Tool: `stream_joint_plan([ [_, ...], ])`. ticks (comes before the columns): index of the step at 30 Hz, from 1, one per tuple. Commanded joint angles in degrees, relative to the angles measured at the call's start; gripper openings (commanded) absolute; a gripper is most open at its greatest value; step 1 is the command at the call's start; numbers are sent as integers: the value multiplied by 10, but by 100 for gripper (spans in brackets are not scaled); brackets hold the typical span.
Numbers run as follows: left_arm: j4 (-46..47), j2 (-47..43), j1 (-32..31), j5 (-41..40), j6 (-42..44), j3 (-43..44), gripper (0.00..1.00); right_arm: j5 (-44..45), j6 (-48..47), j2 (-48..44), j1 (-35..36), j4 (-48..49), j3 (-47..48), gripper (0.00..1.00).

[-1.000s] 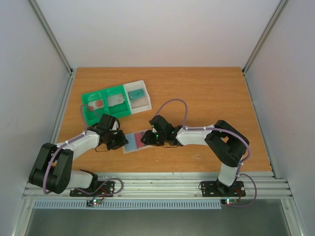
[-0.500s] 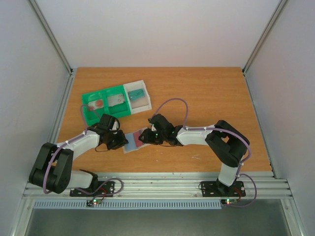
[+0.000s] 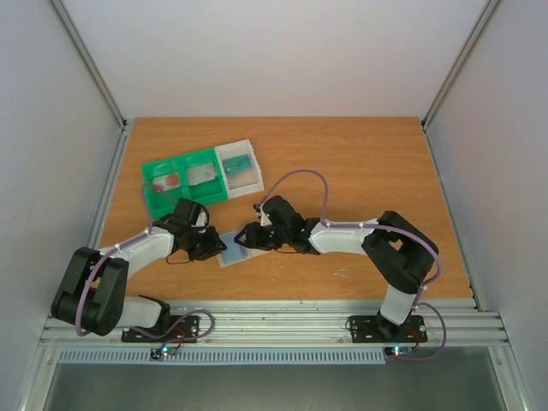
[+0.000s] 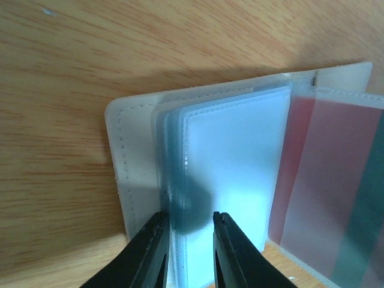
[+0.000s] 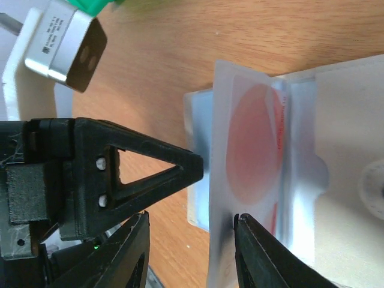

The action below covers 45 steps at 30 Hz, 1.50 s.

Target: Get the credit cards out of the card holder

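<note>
While left jaws are part open over the holder's [image 4: 135, 156] sleeve stack on the tabletop [image 4: 60, 90], right jaws stand spread astride its raised sleeve [image 5: 221, 120]; they should close on the red card [image 5: 252, 144] alone and pull straight out.

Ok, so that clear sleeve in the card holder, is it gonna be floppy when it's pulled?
Probably floppy: the sleeve looks thin and translucent, with red showing through. It likely won't come free, since it's bound into the card holder.
</note>
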Motion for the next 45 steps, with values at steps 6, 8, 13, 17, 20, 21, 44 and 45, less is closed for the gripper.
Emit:
stream_joint_plan([
  [6, 23, -5, -1, 25, -11, -1, 23, -57, 13, 27, 7, 63, 25, 43],
  [8, -1, -21, -1, 6, -12, 6, 26, -63, 14, 34, 7, 64, 30, 43],
  [13, -52, -82, 0, -44, -16, 23, 30, -26, -11, 25, 4, 5, 26, 37],
  [17, -56, -104, 0, -32, -18, 34, 31, 4, -32, 19, -7, -41, 21, 28],
  [20, -46, -101, 0, -16, -15, 38, 31, 8, -40, 22, -10, -49, 23, 26],
  [21, -46, -99, 0, -16, -14, 39, 31, 7, -43, 25, -11, -53, 27, 26],
  [44, 74, 16, 0, 31, -18, -5, 15, -23, -54, 65, -15, -78, 57, 26],
  [45, 79, 18, 0, 32, -20, -9, 14, -24, -53, 66, -15, -77, 58, 26],
])
